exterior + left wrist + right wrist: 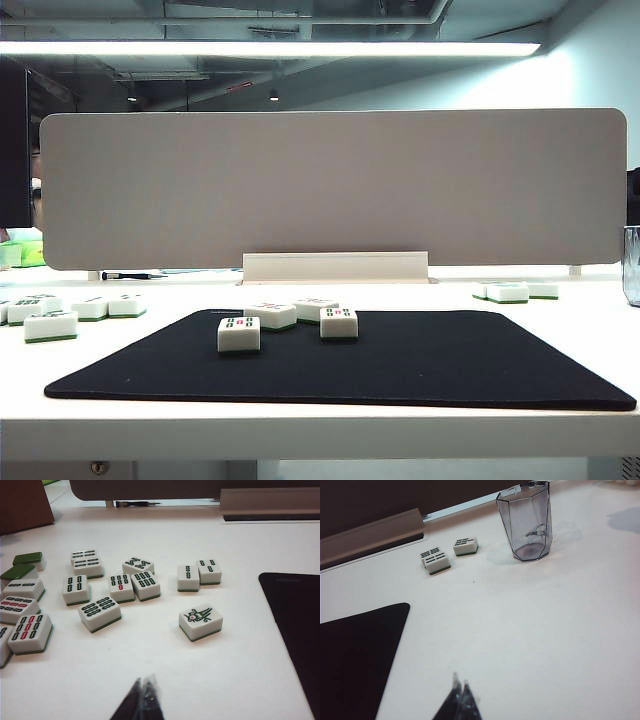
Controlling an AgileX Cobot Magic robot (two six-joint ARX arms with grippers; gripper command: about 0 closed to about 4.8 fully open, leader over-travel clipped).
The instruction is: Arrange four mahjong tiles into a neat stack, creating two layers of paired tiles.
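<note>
Four mahjong tiles [285,322] lie loose and unstacked on the black mat [420,365] atop the desk [300,425]; left gripper [142,696] and right gripper [460,696] hover above the desk, fingers closed, empty

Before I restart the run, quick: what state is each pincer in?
Left pincer: closed, empty, above bare table near loose tiles.
Right pincer: closed, empty, above bare table.

Office or lab bench: long grey fabric desk divider panel [335,188] at 12 o'clock, exposed ceiling ducts with fluorescent strip light [270,47] above, white laminate desk [320,430], black rectangular cloth mat [420,360] centre.
</note>
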